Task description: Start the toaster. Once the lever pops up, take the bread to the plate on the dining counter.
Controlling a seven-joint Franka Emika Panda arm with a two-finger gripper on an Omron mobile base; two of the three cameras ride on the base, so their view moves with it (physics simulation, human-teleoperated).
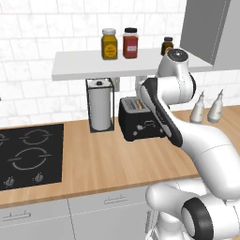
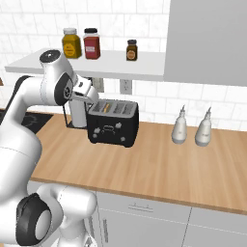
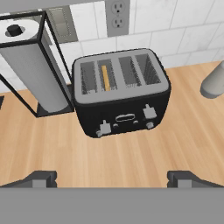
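Kitchen: hob [image 1: 29, 154], tiled wall [image 1: 37, 37], toaster [image 3: 120, 92]

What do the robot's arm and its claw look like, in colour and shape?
The arm is glossy white, built of thick rounded segments, with dark grey to black joints. One long black panel runs along a link. A round grey cap closes the top joint. The claw ends in two small, dark grey, blocky fingertips. No cables show.

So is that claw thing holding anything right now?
Gripper: open, holding nothing, above the counter in front of the toaster.
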